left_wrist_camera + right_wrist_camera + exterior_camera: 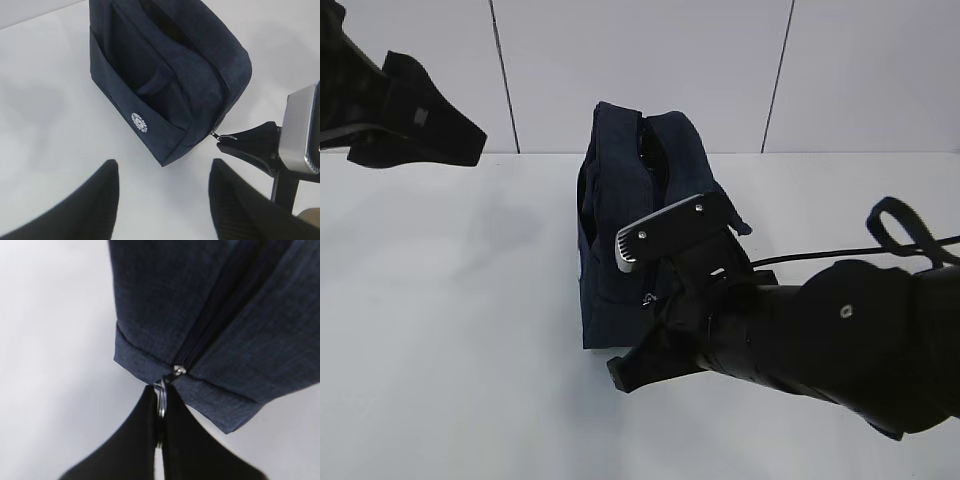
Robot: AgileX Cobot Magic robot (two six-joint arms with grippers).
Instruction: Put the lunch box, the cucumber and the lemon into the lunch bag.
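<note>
Exterior view. White table (450, 330), plain; white panelled wall behind with two dark seams. Lunch bag (630, 200), dark navy, at frame centre, standing on the table, zipper line running up its top. Right gripper (640, 365) low at the bag's near bottom corner; its arm fills the lower right. Left gripper (415, 125) raised in the upper left, well apart from the bag; whether its jaws are parted cannot be told here. Bare table to the left of and below the bag.

Left wrist view. Lunch bag (165, 75) in the upper centre, white round logo (139, 122) on its side, strap handle (150, 85) lying along it. Left gripper (162, 200): two fingers spread wide at the bottom edge, nothing between them, bare table beneath. Right gripper (225, 142) at the bag's lower corner, touching the ring pull (227, 136).

Right wrist view. Bag corner (200, 330) fills the upper frame; zipper (210, 325) closed down to the slider. Right gripper (160, 410) pinched together on the silver ring pull (161, 400). White table on the left.
</note>
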